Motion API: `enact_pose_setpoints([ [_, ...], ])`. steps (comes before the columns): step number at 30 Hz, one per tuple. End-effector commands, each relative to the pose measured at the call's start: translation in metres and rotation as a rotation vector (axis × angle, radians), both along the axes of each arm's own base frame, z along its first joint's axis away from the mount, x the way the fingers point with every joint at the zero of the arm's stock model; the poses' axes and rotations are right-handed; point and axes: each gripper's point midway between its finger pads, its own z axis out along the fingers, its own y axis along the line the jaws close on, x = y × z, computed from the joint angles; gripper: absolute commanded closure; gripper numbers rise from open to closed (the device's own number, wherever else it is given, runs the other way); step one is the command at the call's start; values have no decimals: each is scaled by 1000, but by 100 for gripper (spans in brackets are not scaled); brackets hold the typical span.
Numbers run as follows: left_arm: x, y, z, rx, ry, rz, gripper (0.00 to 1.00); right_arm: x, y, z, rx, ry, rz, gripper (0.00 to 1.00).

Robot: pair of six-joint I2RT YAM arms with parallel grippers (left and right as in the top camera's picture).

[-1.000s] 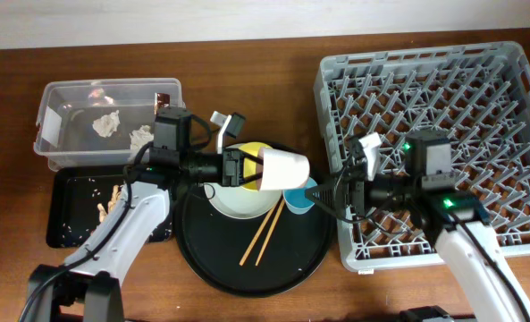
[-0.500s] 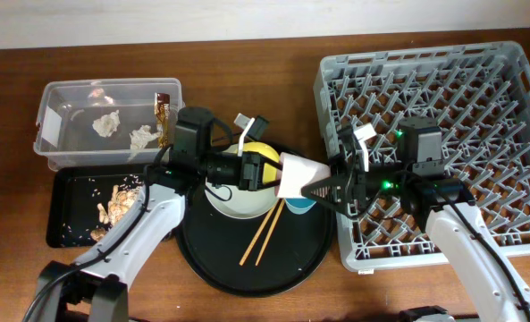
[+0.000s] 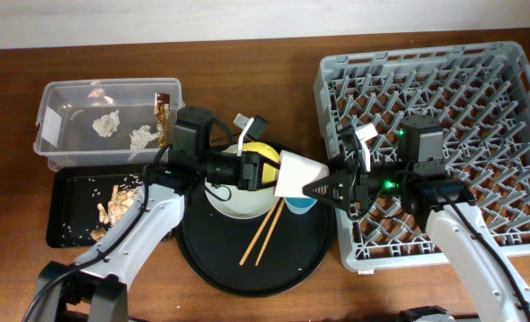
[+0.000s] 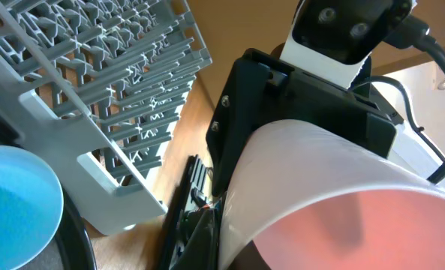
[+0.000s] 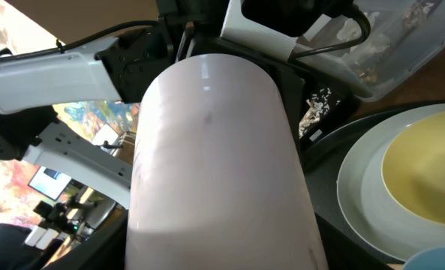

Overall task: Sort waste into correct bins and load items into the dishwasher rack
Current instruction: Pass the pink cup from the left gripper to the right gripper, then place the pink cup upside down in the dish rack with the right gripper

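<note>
Pink cup held in the air over the round black tray (image 3: pixel 213 261), caught between both arms.

In the overhead view the pink cup (image 3: pixel 298 174) lies on its side, long axis 9-to-3 o'clock, wide end toward 9. My left gripper (image 3: pixel 268 172) is clamped on that wide end. My right gripper (image 3: pixel 325 188) meets the narrow end from 3 o'clock. Its fingers stand a little over half open and are closing, though the cup fills its wrist view. The dishwasher rack (image 3: pixel 479 80) sits at 3 o'clock, so the right arm is nearer. A second ago the right gripper stood apart from the cup; half a second ago it had arrived, and little differs since.
</note>
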Motion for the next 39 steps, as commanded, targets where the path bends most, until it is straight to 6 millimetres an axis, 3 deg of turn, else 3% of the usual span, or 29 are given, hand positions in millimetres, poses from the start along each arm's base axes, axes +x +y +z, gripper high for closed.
enact_pose_setpoints([
  [1, 12, -1, -7, 43, -28, 63, 87, 1, 2, 3, 1, -22, 8, 43],
  [4, 17, 2, -22, 106, -87, 97, 78, 3, 2, 2, -9, -23, -4, 47],
  [5, 20, 8, -38, 182, -83, 134, 74, 6, 1, -2, -26, -15, -21, 51],
  [7, 26, 22, -59, 288, -95, 185, 69, 16, -4, -20, -114, 32, -108, 55],
  [9, 37, 40, -59, 303, -97, 237, 68, 26, -13, -42, -223, 82, -204, 57],
  [13, 54, 107, -57, 430, -144, 405, 67, 33, -32, -52, -378, 96, -343, 57],
  [16, 48, 152, -64, 575, -136, 493, 67, 33, -53, -50, -522, 137, -450, 58],
  [18, 38, 190, -71, 732, -105, 585, 67, 32, -81, -43, -693, 184, -557, 61],
  [21, 24, 223, -72, 871, -74, 674, 67, 29, -107, -25, -832, 193, -651, 62],
  [25, 18, 234, -65, 918, -88, 711, 67, 20, -153, -3, -999, 221, -800, 62],
  [29, 18, 234, -66, 918, -88, 711, 67, 16, -207, 4, -1025, 328, -965, 64],
  [31, 17, 234, -66, 919, -86, 710, 67, 13, -239, -7, -1057, 432, -1044, 64],
  [33, 17, 233, -66, 919, -84, 709, 67, 15, -257, -20, -1064, 513, -1069, 64],
  [39, 15, 233, -67, 922, -77, 705, 67, 36, -267, -68, -1110, 659, -987, 62],
])
